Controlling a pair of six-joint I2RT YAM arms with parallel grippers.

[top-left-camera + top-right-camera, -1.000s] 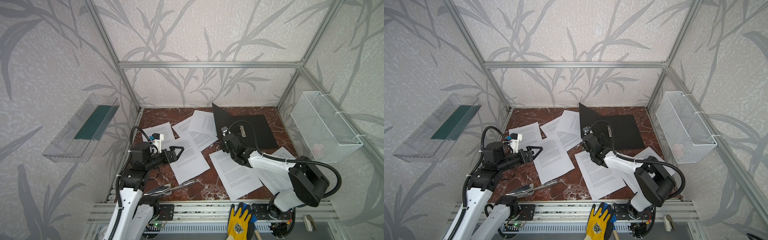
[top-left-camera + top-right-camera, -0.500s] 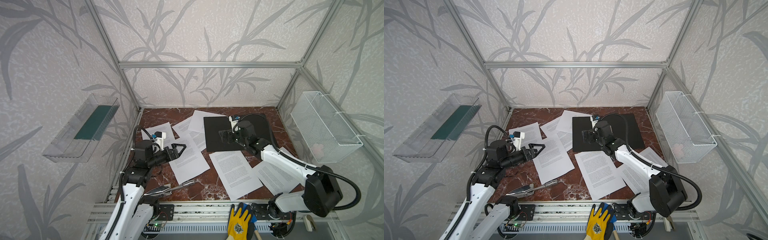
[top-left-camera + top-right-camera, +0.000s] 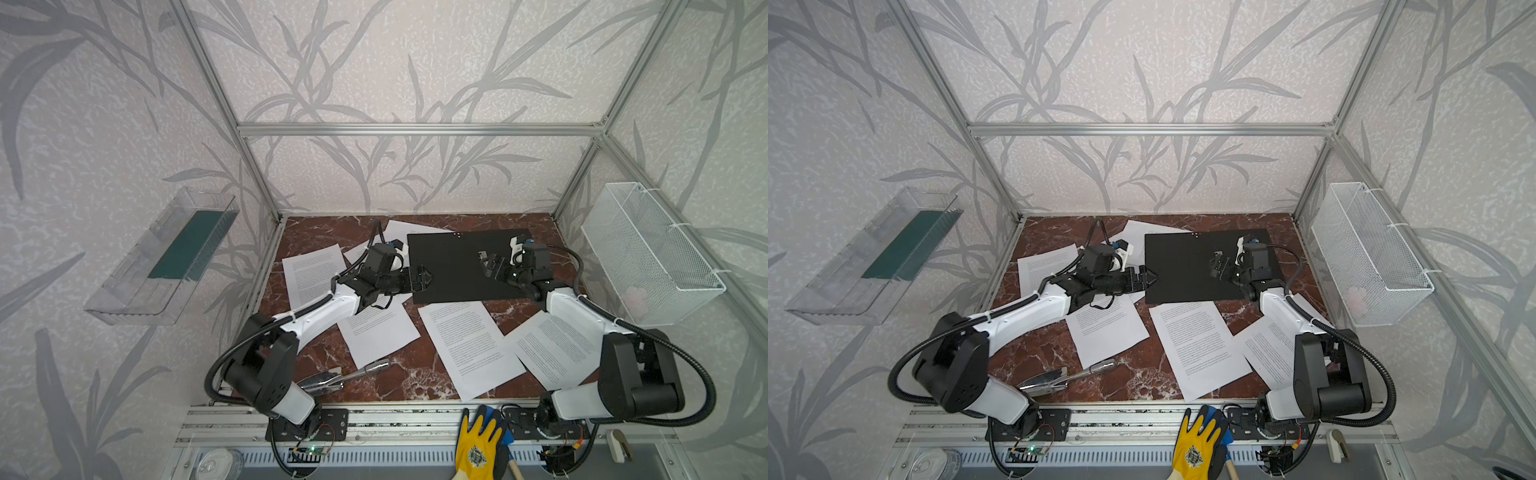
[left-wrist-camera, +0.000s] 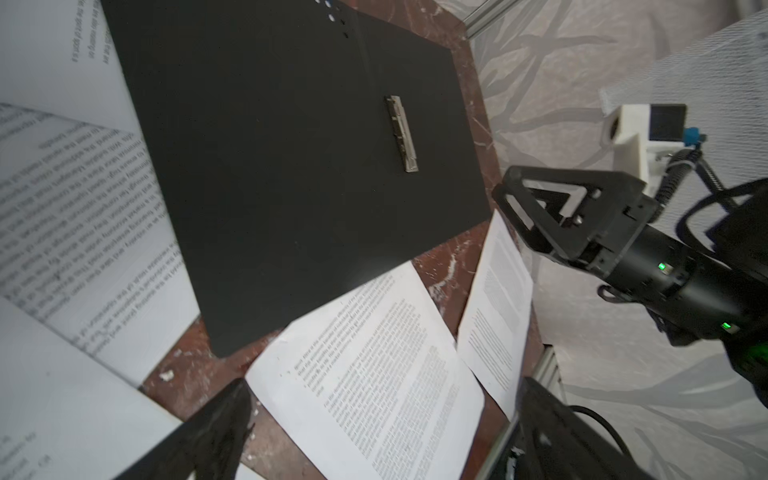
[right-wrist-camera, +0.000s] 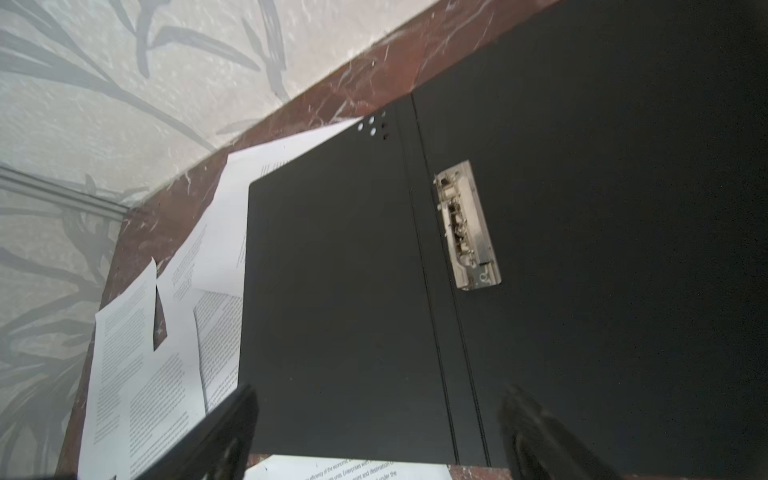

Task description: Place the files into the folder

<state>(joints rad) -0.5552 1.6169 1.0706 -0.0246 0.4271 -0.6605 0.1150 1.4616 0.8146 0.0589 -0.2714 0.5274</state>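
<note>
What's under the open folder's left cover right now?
Printed sheets run beneath the folder, under its left cover, at its far and left edges. How far they reach, and whether others lie wholly hidden, the black cover conceals.

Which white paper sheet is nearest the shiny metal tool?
The printed white paper sheet partly under the left arm; its front edge meets the shiny metal tool, while the other sheets lie farther off.
</note>
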